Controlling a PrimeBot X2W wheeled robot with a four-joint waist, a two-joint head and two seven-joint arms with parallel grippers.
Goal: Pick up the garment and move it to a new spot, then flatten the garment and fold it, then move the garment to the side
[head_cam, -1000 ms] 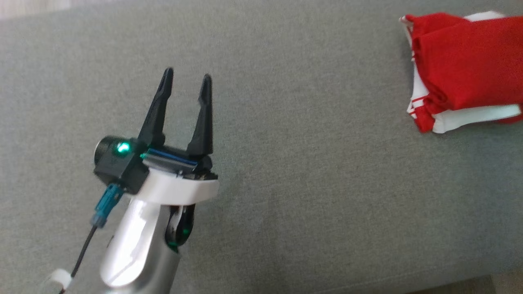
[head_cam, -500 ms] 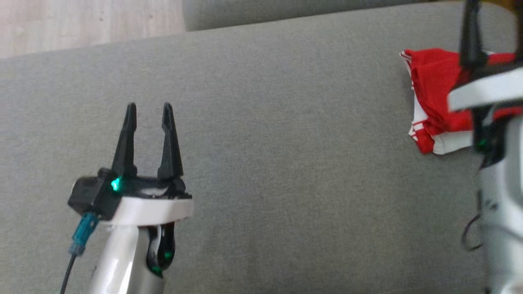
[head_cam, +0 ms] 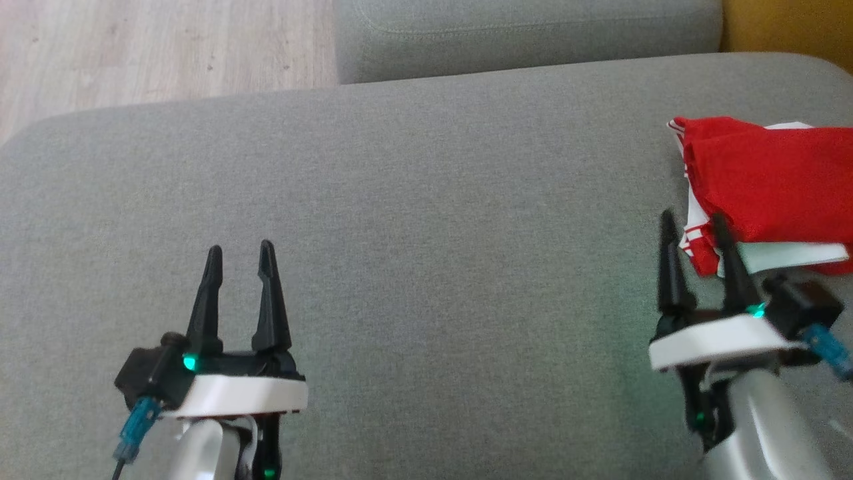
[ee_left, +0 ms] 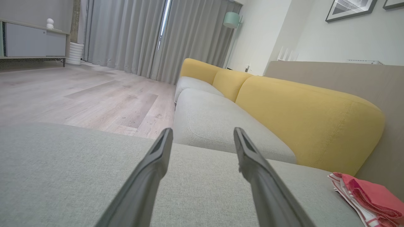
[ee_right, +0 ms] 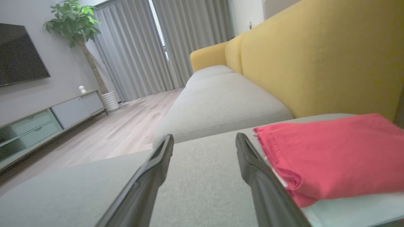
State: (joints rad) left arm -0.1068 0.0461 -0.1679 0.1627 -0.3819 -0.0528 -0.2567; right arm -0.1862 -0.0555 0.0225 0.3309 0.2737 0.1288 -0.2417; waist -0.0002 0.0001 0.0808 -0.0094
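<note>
Two hands sit low in the head view, the left hand [head_cam: 240,248] at lower left and the right hand [head_cam: 693,217] at lower right, both with fingers spread, holding nothing. Just beyond the right hand's tips, the folded red and white garment [head_cam: 773,180] lies at the right edge of the grey cushion [head_cam: 426,200]. Farther off, the left wrist view gives a yellow backrest [ee_left: 300,119] and a framed picture [ee_left: 350,9]; the right wrist view, a television [ee_right: 19,56] and a plant [ee_right: 71,22].
</note>
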